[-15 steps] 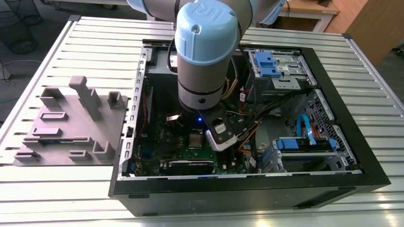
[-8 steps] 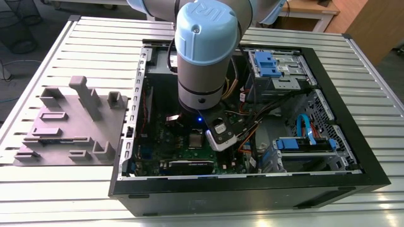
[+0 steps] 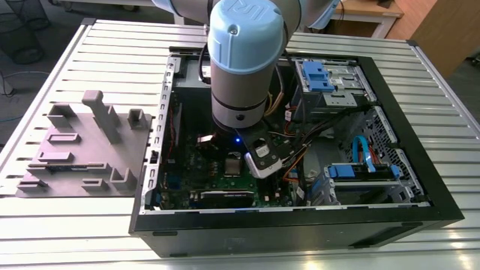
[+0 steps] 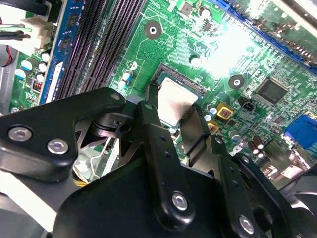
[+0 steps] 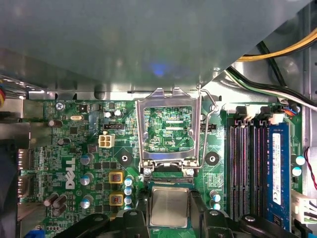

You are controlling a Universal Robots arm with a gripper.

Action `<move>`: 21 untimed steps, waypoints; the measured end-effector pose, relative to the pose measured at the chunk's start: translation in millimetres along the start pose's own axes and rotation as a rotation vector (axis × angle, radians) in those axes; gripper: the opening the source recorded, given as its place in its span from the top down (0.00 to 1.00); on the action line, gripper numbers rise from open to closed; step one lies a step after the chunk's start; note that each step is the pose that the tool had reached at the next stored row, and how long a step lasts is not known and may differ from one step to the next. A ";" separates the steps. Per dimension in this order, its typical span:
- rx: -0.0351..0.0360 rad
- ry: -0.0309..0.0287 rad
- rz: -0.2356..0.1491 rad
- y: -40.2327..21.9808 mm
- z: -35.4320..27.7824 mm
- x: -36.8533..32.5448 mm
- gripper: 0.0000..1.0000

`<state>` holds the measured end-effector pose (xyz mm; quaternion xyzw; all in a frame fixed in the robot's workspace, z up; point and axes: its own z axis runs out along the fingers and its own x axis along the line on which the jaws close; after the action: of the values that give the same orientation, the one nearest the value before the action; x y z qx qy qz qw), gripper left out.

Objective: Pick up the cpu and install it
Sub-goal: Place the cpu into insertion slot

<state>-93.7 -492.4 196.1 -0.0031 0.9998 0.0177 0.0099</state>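
In the exterior view the arm (image 3: pixel 240 62) comes in from twelve o'clock. Its thick pale-blue wrist joint stands upright over the open computer case (image 3: pixel 300 228), and the black tool end tips toward five o'clock, low over the motherboard (image 3: pixel 213 163). The grey moulded tray (image 3: pixel 82 146) lies on the slatted table (image 3: pixel 112 50) at the case's nine o'clock.

In the second wrist view the gripper (image 4: pixel 173 110) is clamped on the cpu (image 4: pixel 174 98), with a black finger (image 4: pixel 154 141) pressed to each of two opposite edges. The chip lies flat, silvery top up, at the socket. It may be seated or a hair above; the fingers hide its underside.

In the first wrist view the socket frame (image 5: pixel 143 134) stands hinged open just beyond the chip, and the memory slots (image 5: pixel 245 168) run alongside.
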 end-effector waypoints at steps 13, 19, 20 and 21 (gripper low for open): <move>-0.0016 0.0012 -0.032 -0.1 1.4 0.1 0.57; -0.0017 0.0011 -0.032 -0.1 1.6 0.3 0.57; -0.0017 0.0011 -0.032 -0.1 1.6 0.4 0.57; -0.0017 0.0011 -0.032 -0.1 1.6 0.4 0.57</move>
<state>-94.0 -492.4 194.5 -0.0189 0.9996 0.0184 0.0096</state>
